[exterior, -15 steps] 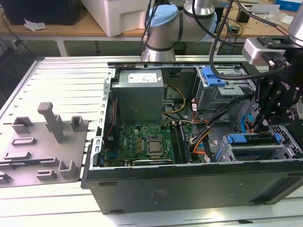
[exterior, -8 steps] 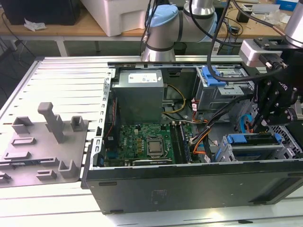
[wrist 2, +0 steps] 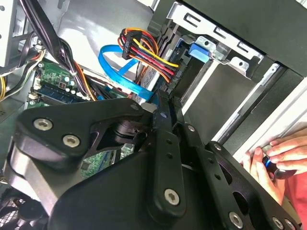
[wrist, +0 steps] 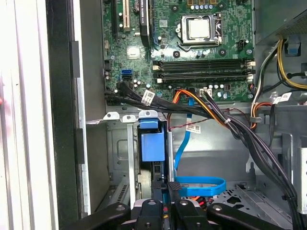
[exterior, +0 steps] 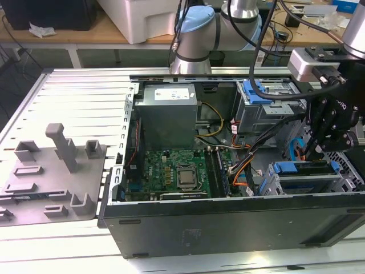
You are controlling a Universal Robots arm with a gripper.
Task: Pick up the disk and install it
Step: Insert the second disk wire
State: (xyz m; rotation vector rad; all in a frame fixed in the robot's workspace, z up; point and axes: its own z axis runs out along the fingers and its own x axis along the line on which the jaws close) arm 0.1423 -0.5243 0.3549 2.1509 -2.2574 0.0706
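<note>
An open computer case (exterior: 228,228) is seen lying on its side on a slotted metal worktop (exterior: 68,91), taking up the middle and the exterior view's right. Held inside it, from largest to smallest: a green motherboard (exterior: 171,174) at the centre, with a processor in its socket (exterior: 186,177); a grey power supply (exterior: 168,108) at 12 o'clock from the board; an upper drive cage (exterior: 268,108) at 2 o'clock, topped by a blue latch bracket (exterior: 258,91); and a lower drive cage (exterior: 305,180) at 3 o'clock.

The disk (wrist: 152,146) is found in the lower drive cage, standing on edge between the grey metal walls, with its blue caddy rail (exterior: 302,167) showing along the top of the cage in the exterior view.

The gripper (exterior: 328,134) hangs just above that cage, at 3 o'clock in the exterior view. In the first wrist view its jaws are drawn close together right at the near edge of the disk; whether they clamp it cannot be told.

A bundle of black, orange and yellow cables (wrist: 211,110) crosses the case just beside the cage, and a flat blue data cable (wrist: 199,184) loops near the gripper.

Outside the case, a grey plastic fixture (exterior: 51,177) with upright posts lies at 9 o'clock. A person's hand (wrist 2: 280,158) is seen at the case's outer edge in the second wrist view.
</note>
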